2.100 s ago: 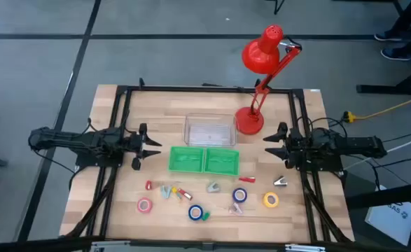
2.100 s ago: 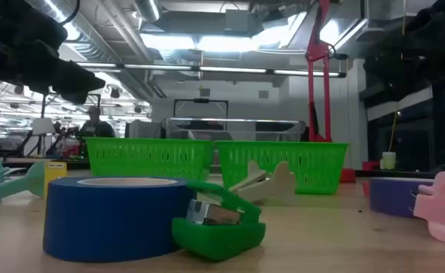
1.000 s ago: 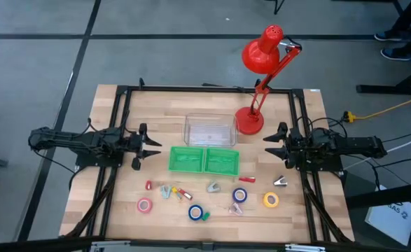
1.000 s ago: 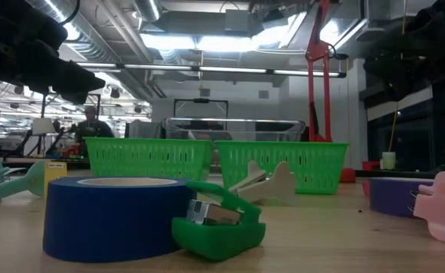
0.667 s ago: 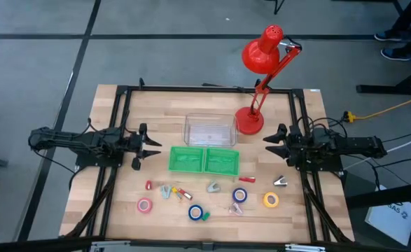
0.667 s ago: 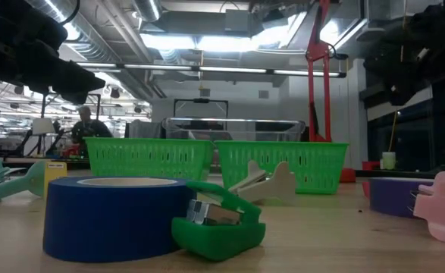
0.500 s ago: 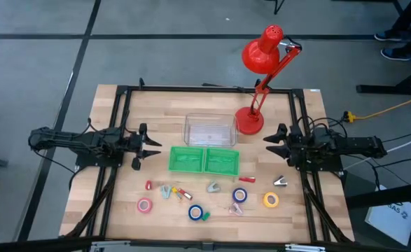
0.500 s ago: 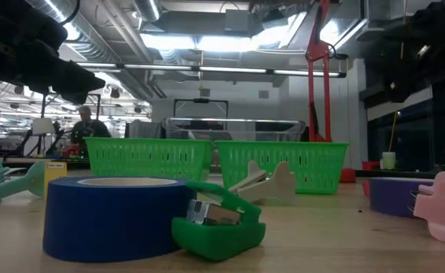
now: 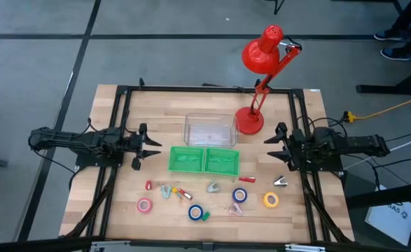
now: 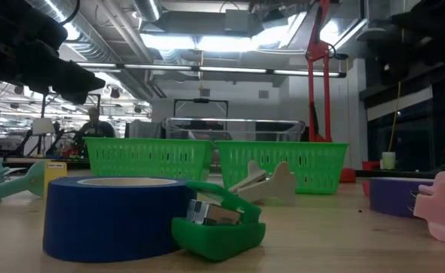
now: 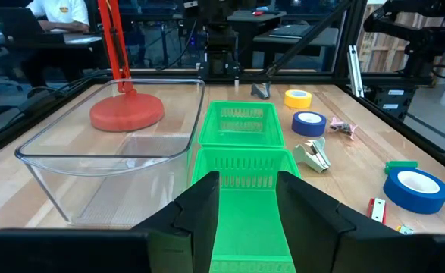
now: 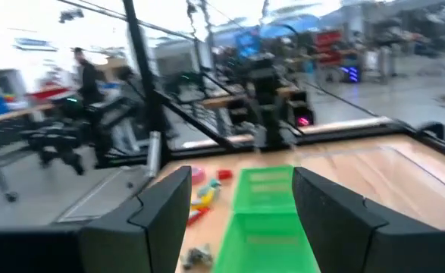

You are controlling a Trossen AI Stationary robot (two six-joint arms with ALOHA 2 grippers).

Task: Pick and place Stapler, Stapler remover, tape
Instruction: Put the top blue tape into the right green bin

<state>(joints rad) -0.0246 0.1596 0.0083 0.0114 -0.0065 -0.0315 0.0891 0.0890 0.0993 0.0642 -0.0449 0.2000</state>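
We are holding our left gripper (image 9: pixel 151 145) above the left side of the table (image 9: pixel 114 189), pointing toward the centre, with its fingers (image 11: pixel 203 208) spread apart and nothing between them. Our right gripper (image 9: pixel 269 145) is hovering over the right side, facing the left one, and its fingers (image 12: pixel 165 205) are also standing wide apart and empty. Between them two green baskets (image 9: pixel 204 160) are sitting side by side, and a clear bin (image 9: pixel 209 129) is standing just behind them, beside the round base of the red lamp (image 9: pixel 250 120). The task's things are lying in a loose row along the front of the table, in front of the baskets. The pink tape (image 9: pixel 144 206) is at the left end, a blue tape (image 9: pixel 197 213) is near the middle, another blue tape (image 9: pixel 240 195) is lying right of it, and the yellow tape (image 9: pixel 271 200) is at the right end. Small staplers and removers are scattered among the rolls, but we cannot tell them apart from above. In the low view, a green stapler (image 10: pixel 217 227) is touching the big blue roll.
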